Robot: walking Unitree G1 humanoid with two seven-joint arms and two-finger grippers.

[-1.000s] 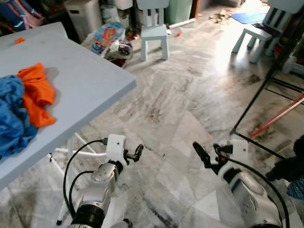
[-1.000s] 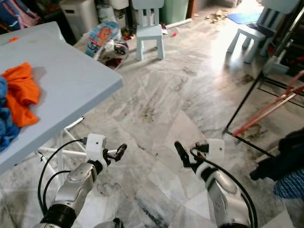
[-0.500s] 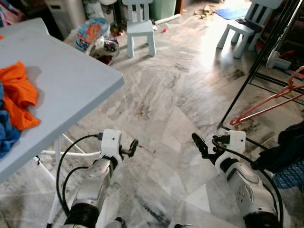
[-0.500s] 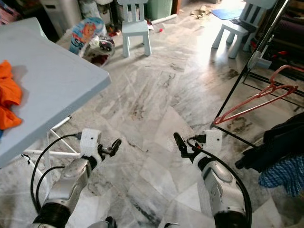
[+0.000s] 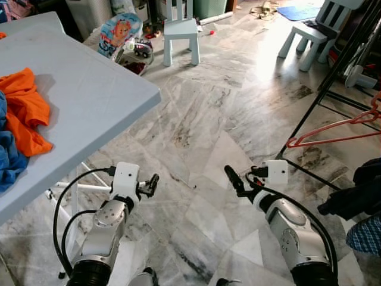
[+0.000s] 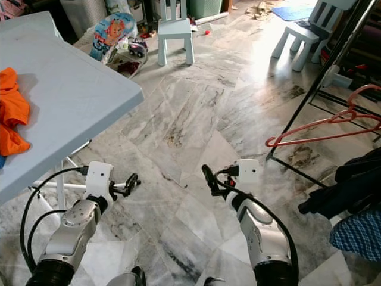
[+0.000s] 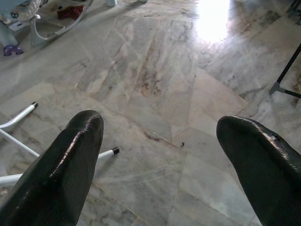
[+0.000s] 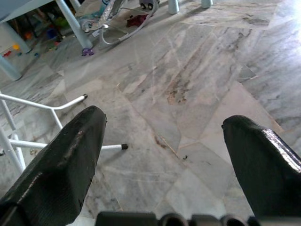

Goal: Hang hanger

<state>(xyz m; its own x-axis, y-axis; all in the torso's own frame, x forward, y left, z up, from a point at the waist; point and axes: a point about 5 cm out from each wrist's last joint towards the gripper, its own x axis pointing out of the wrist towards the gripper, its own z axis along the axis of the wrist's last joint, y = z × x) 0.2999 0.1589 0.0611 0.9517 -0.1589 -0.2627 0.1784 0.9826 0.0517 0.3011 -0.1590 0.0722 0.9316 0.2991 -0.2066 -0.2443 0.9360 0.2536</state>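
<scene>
Both grippers, left (image 5: 153,182) and right (image 5: 231,177), spread empty at lower frame | pink hanger (image 5: 339,132) far right by rack (image 5: 324,83) | risk: reach snags rack leg, hanger falls

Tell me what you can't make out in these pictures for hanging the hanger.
- Rack: its top rail is cut off by the head views' upper edge.
- Hanger: its hook end runs off the right edge.
- Dark clothes: what they hang from is cut off at the right.

floor (image 5: 202,113): grey veined marble, sunlit glare at 1 o'clock | grey table (image 5: 89,101) at 10 o'clock | pale blue chair (image 5: 180,30) at 12 | stool (image 5: 309,37) at 1
</scene>
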